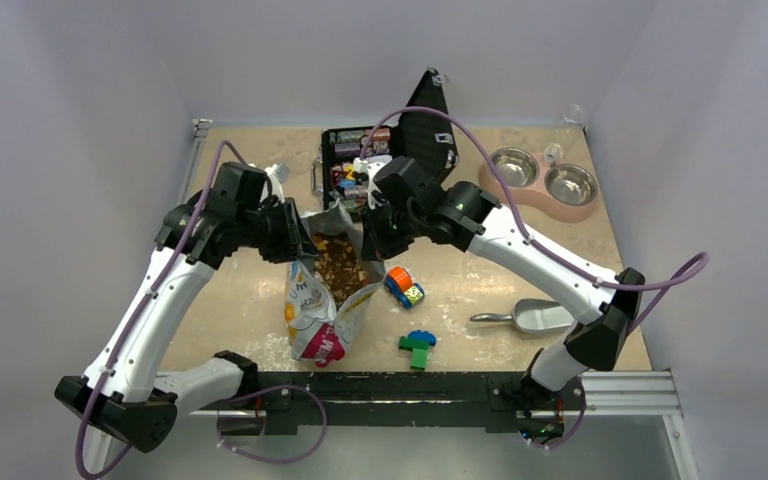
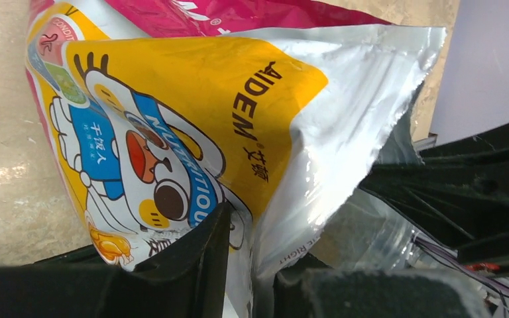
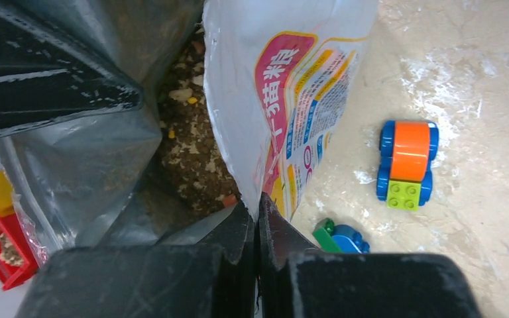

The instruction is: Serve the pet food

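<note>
Evidently, the step in hand is spreading the bag's mouth so that the food can be reached. The pet food [image 1: 338, 265], a loose mass of brown and tan dry pellets, sits inside the yellow, white and pink foil bag [image 1: 312, 325]. The bag is near the table's centre, its torn mouth toward twelve o'clock. The right gripper [image 3: 258, 207], at the mouth's three o'clock rim, is clamped tight on the bag's wall. The left gripper [image 2: 252, 232] straddles the nine o'clock rim, with film filling the gap between its fingers. Whether it pinches that film we cannot tell.

To do this well, we would secure the left hold first. We would then draw the rims apart evenly and low, leaving the base planted so that no pellets spill. The silver metal scoop [image 1: 535, 317] lies at four o'clock from the bag, and the pink double feeder with two steel bowls [image 1: 585, 212] at two o'clock. The mouth should end wide enough for that scoop. The orange, blue and green toy-brick car [image 1: 404, 287], near the bag's three o'clock side, could snag it.
</note>
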Robot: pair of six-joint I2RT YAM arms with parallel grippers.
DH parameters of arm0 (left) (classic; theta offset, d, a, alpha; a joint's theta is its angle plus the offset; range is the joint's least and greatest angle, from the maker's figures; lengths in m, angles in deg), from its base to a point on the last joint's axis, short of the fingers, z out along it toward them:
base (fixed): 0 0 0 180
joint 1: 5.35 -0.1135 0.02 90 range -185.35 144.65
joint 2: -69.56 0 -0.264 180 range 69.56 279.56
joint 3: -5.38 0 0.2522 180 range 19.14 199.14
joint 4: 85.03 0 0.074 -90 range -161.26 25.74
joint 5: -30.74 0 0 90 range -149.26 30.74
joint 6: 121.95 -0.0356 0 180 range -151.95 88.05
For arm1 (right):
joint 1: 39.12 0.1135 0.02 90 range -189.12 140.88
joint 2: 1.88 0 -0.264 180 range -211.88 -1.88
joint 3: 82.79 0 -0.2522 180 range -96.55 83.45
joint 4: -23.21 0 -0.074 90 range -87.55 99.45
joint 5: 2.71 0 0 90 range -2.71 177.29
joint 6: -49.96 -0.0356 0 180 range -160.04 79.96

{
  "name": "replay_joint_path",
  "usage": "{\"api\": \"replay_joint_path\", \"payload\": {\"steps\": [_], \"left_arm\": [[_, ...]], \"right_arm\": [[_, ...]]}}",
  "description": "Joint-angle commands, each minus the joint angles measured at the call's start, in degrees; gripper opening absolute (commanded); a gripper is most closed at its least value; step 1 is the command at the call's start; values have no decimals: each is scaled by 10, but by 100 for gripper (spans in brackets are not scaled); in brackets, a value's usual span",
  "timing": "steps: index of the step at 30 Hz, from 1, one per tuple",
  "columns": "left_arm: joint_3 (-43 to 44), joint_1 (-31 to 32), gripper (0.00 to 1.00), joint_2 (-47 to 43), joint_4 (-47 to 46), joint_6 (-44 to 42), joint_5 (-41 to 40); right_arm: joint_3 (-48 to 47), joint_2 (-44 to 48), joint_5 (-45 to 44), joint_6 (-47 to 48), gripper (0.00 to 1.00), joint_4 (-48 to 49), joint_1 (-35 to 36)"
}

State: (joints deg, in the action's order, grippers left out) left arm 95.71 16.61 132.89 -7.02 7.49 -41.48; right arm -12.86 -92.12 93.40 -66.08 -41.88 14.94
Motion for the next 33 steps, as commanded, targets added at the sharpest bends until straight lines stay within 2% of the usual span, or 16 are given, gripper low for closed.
{"api": "replay_joint_path", "payload": {"steps": [1,3,8,12,15,17,20,22,24,26,28,29,31,33], "left_arm": [[10,2,18,11,14,-34,-66],[44,2,1,8,49,-42,-142],[185,1,0,0,137,-53,-374],[313,-1,0,34,183,-76,-455],[402,-1,0,70,210,-88,-471],[425,-1,0,85,209,-102,-465],[393,0,0,102,175,-127,-388],[339,0,0,126,143,-139,-262],[259,4,0,157,104,-112,-132],[156,22,0,173,30,-73,-45],[61,40,0,163,-48,-33,-10],[37,44,0,157,-76,-18,2],[21,46,0,147,-101,-1,14],[26,46,0,141,-103,-9,16]], "right_arm": [[-22,28,70,-34,0,77,2],[-39,14,86,-33,0,79,2],[-137,-62,152,-46,0,75,3],[-284,-140,186,-52,0,41,7],[-350,-172,228,-68,0,45,6],[-321,-163,248,-79,0,79,2],[-172,-115,279,-101,0,150,-19],[-40,-77,279,-112,0,195,-44],[65,-48,231,-94,23,165,-69],[135,-21,156,-71,34,102,-91],[175,16,107,-52,39,44,-104],[196,49,94,-51,47,32,-105],[247,129,81,-66,77,37,-105],[294,203,75,-96,84,59,-109]]}}
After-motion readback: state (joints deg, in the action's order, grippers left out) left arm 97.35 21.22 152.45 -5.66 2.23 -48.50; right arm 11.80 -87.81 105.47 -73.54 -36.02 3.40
